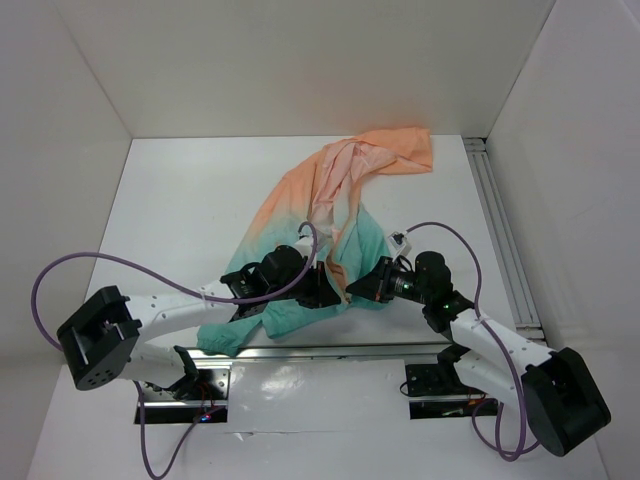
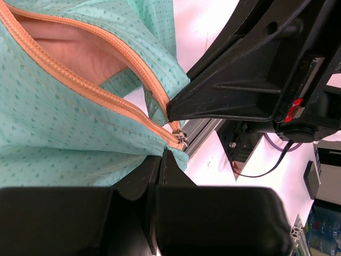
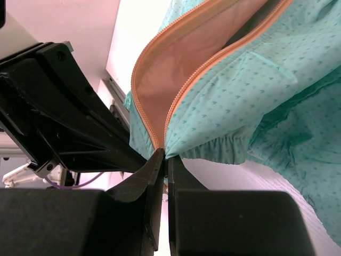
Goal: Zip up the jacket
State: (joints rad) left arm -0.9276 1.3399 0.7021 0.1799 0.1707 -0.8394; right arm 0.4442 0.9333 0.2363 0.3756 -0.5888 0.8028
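Note:
The jacket [image 1: 330, 215] lies crumpled mid-table, peach-orange at the far end and teal near the arms. Its orange front zipper [image 2: 80, 80] is open in a V, with the metal slider [image 2: 181, 140] at the bottom end. My left gripper [image 2: 161, 156] is shut on the teal hem just below the slider. My right gripper [image 3: 164, 157] is shut on the bottom end of the zipper [image 3: 160, 106], where the two orange tapes meet. In the top view both grippers, left [image 1: 318, 290] and right [image 1: 352, 290], meet tip to tip at the jacket's near hem.
An aluminium rail [image 1: 505, 240] runs along the table's right side. The arms' base rail [image 1: 330, 352] lies at the near edge. White walls enclose the table. A small white connector on the right arm's purple cable is beside the jacket.

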